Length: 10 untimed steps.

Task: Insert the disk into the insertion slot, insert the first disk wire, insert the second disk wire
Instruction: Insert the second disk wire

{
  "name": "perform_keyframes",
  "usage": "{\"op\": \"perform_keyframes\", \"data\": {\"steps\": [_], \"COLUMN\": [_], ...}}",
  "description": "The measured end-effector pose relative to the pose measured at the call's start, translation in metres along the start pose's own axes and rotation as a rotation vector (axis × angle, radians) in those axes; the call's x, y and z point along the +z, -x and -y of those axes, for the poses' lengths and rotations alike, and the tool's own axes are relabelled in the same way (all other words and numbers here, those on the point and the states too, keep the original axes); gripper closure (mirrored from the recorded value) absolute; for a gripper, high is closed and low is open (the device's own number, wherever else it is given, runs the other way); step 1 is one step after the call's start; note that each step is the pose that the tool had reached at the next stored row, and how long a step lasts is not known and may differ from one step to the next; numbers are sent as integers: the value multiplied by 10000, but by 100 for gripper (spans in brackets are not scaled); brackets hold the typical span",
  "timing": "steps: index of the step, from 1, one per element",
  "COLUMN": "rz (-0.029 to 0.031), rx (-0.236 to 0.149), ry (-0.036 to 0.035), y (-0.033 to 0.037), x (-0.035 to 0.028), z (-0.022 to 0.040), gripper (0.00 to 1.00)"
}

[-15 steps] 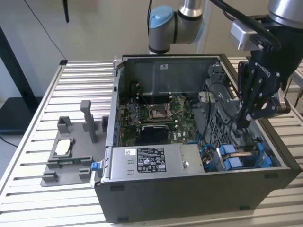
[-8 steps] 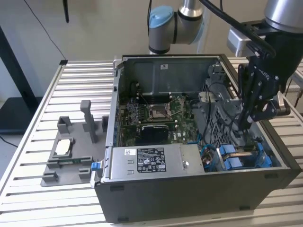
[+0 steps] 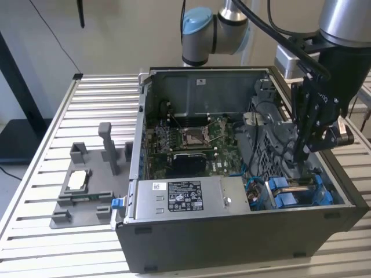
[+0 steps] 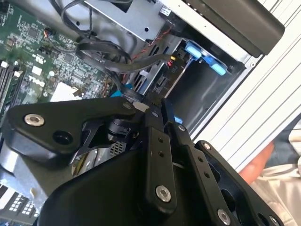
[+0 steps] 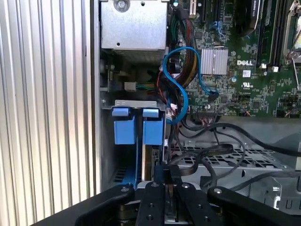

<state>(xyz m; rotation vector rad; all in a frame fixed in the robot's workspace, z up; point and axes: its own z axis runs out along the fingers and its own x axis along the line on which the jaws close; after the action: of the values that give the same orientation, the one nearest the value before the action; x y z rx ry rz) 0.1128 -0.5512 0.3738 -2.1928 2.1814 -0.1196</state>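
You have the gripper [image 3: 300, 155] lowered inside the open computer case [image 3: 232, 255], at the side toward the exterior view's right, just above the drive bay. The disk [image 3: 301, 191] sits in that bay near the case's front corner, its blue carrier tabs showing directly below the gripper tips. In the first wrist view you see the two blue carrier handles [image 5: 138, 127] side by side in the insertion slot [image 5: 134, 104], with the gripper [image 5: 165, 188] just beside them along the bay; the black fingers [image 5: 161, 172] are pressed close together around what looks like a dark cable end, though you cannot tell for sure what is between them. In the second wrist view the gripper [image 4: 157, 110] also looks clenched, its tips meeting near a bundle of black cables [image 4: 117, 59], and blue tabs [image 4: 202, 56] of the carrier show further back in the bay.

A blue data cable [image 5: 176, 84] loops across from the motherboard [image 5: 244, 70] toward the bay. The case stands on a slatted metal counter [image 3: 46, 174]; toward the exterior view's left lies a grey fixture [image 3: 87, 185] holding a small square chip [image 3: 78, 180], well apart from the gripper. At the edge of the second wrist view a person's hand [image 4: 258, 162] shows beyond the counter
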Motion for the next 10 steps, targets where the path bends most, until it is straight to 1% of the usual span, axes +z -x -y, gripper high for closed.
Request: {"op": "perform_keyframes", "data": {"steps": [5,7,9,10], "rz": [-1,-2,-1,-2], "rx": [4,6,8,9], "ry": [-204,-296,-376,-403], "y": [-22,-26,-29,-31], "x": [56,77,98,105], "z": [-18,-23,-29,-30], "gripper": [84,84,84,84]}}
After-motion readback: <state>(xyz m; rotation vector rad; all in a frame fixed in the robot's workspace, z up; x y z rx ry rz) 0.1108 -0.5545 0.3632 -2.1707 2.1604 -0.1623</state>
